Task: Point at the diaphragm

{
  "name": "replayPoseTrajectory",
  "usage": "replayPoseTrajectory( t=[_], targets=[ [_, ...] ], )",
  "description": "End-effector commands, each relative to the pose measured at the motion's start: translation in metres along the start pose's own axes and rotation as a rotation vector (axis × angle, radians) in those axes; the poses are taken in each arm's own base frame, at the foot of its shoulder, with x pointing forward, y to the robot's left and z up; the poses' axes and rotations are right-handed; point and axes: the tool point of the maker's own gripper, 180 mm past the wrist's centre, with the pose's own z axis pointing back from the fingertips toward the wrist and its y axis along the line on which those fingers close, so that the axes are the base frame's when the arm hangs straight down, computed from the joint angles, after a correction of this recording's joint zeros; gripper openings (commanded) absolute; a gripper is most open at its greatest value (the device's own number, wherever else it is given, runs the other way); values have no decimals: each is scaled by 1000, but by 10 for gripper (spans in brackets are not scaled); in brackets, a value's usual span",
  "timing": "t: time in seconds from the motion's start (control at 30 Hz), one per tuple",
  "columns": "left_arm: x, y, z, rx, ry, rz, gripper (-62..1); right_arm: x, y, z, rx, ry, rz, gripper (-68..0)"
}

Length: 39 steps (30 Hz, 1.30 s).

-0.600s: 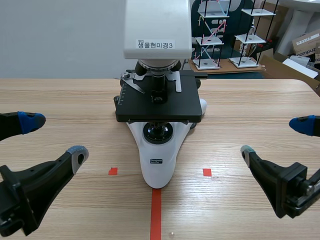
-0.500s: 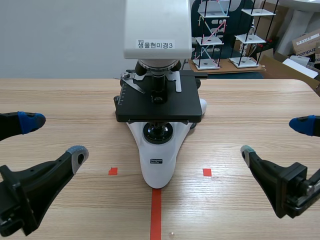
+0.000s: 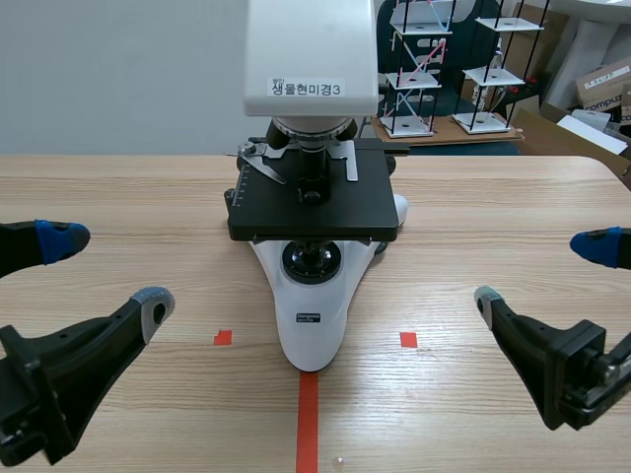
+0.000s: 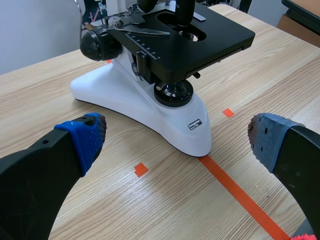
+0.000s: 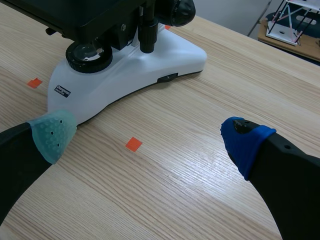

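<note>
**Risk: pointing at the wrong part under the stage**

Left gripper is spread wide and empty, well above the desk on its own side. Right gripper is the same on the other side. Both are well apart from the microscope standing between them.

The diaphragm is tucked under the stage, just above the lamp lens. It is mostly in shadow and barely shows in the scene view.

Likely failures:
- The tip ends up aimed at the lamp lens or the stage edge. They stack close together, so a small height error would read as the wrong part.
- Spread fingers make the point ambiguous, since the two tips would indicate two different spots. Closing first would probably help.
- A thick finger going into the gap under the stage could bump the stage underside or the lens.
- A side approach by the left gripper may clip the focus knob, which could turn it or shove the microscope across the desk.
</note>
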Motion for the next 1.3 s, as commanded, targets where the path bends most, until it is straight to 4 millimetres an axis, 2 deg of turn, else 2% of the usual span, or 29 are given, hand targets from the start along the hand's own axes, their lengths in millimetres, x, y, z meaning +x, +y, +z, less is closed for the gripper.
replayPoseTrajectory(
  t=[0.0, 0.27, 0.3, 0.37, 0.5, 0.6, 0.63, 0.93, 1.17, 1.27],
  targets=[
    [8, 0, 0, 1, -29, 1, -12, 9, -1, 0, 1, -29, 3, -33],
    [8, 0, 0, 1, -29, 1, -15, 10, -1, 0, 1, -37, 3, -33],
    [8, 0, 0, 1, -29, 1, -33, 11, -1, 0, 1, -39, 3, -33],
    [8, 0, 0, 1, -29, 1, -123, 11, -1, 0, 1, -40, 3, -33],
    [7, 0, 0, 1, -23, 0, -384, 11, -1, 0, 1, -40, 3, -33],
    [-7, 2, 1, 7, 35, 1, -564, 11, -1, 0, 1, -40, 3, -33],
    [-13, 5, 3, 14, 49, 8, -585, 11, -1, 0, 1, -40, 3, -33],
    [-54, 23, 23, 38, 11, 115, -577, 11, -1, 0, 1, -40, 3, -33],
    [-91, 47, 42, 91, -42, 110, -577, 11, -1, 0, 1, -40, 3, -33],
    [-104, 51, 48, 95, -71, 125, -577, 11, -1, 0, 1, -40, 3, -33]
  ],
)
